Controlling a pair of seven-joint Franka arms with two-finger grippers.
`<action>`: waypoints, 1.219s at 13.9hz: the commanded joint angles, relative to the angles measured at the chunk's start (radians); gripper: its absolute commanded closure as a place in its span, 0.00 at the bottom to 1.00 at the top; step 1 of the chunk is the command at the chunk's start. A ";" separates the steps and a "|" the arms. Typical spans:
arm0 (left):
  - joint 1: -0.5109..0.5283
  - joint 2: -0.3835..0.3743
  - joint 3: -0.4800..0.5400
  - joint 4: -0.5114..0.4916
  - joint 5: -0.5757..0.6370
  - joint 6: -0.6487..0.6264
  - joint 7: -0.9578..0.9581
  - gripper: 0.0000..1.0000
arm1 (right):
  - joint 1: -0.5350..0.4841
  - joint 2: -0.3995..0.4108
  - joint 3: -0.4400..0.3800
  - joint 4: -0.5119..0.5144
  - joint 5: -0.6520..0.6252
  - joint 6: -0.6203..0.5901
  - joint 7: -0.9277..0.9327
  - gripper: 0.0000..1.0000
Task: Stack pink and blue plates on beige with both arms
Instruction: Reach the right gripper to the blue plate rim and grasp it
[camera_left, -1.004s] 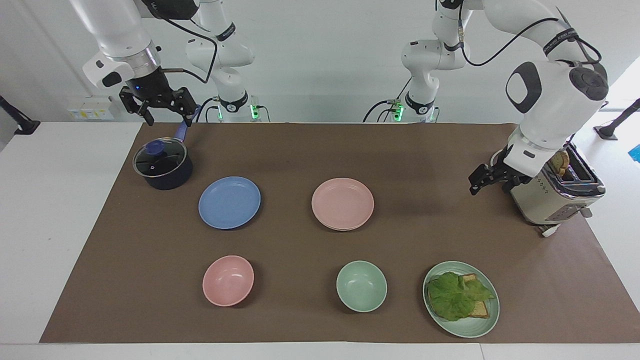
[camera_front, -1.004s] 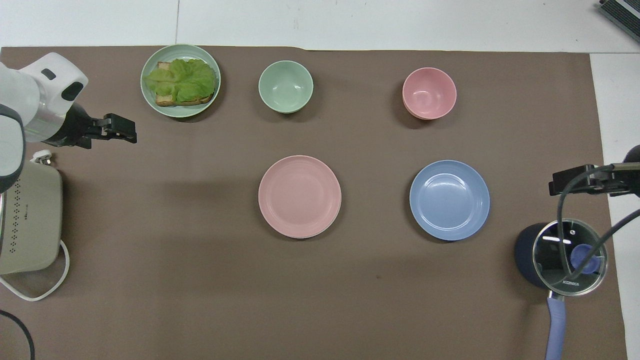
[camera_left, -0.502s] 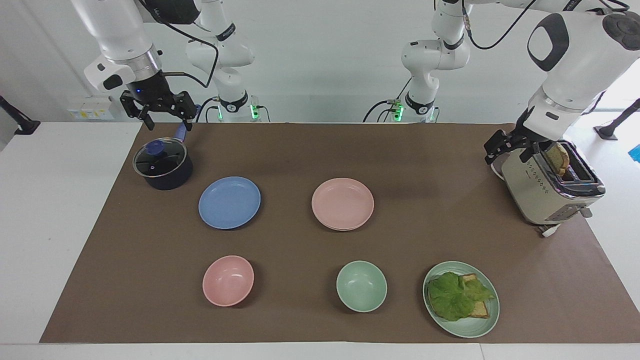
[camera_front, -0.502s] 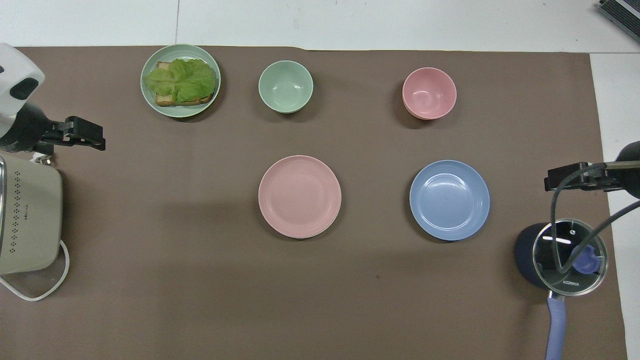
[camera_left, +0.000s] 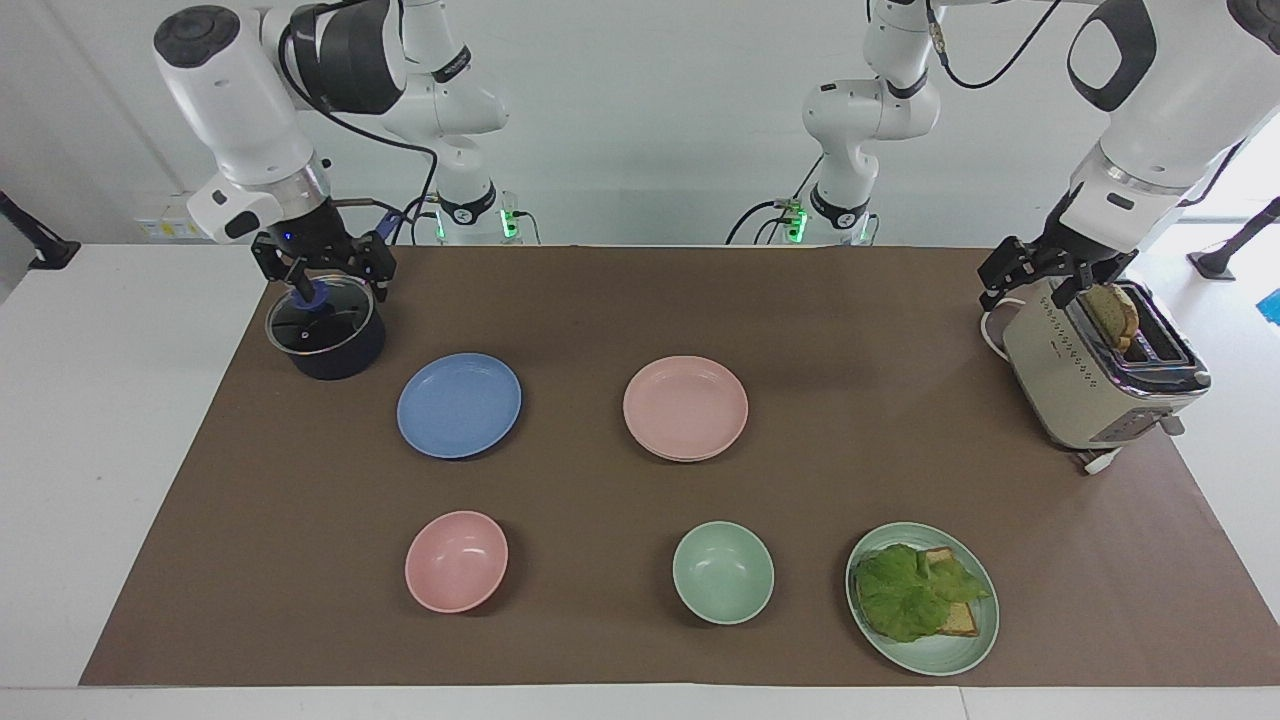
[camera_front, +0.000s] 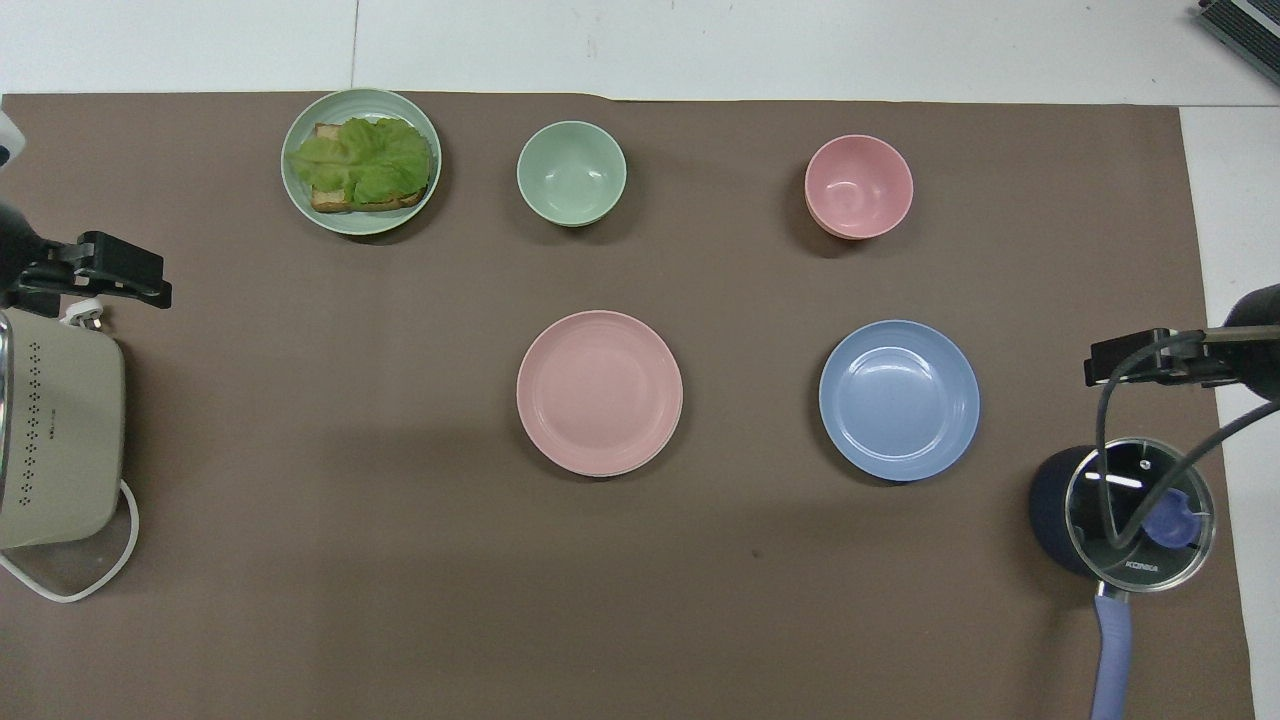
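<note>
A: Where are the plates?

B: The round matte pale pink plate (camera_left: 685, 407) lies mid-counter on the brown mat (camera_left: 640, 480). A thin pale rim shows under its edge; whether that is the beige plate I cannot tell. The round matte medium blue plate (camera_left: 459, 404) lies beside it, apart, toward the right arm's end.

A: And the end effectors?

B: The right end effector (camera_left: 322, 275) hangs over the dark blue glass-lidded saucepan (camera_left: 325, 334), fingers spread, holding nothing. The left end effector (camera_left: 1040, 275) is over the boxy beige toaster (camera_left: 1095, 380), fingers spread too, empty.
</note>
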 joint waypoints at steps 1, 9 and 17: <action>0.011 -0.009 -0.008 0.001 0.010 -0.021 0.008 0.00 | -0.011 0.060 0.004 -0.028 0.010 0.058 -0.033 0.00; 0.013 -0.009 -0.008 0.000 0.010 -0.021 0.008 0.00 | -0.014 0.186 0.004 -0.205 0.010 0.349 -0.061 0.00; 0.013 -0.009 -0.008 0.000 0.010 -0.021 0.008 0.00 | -0.046 0.246 0.006 -0.321 0.013 0.531 -0.080 0.00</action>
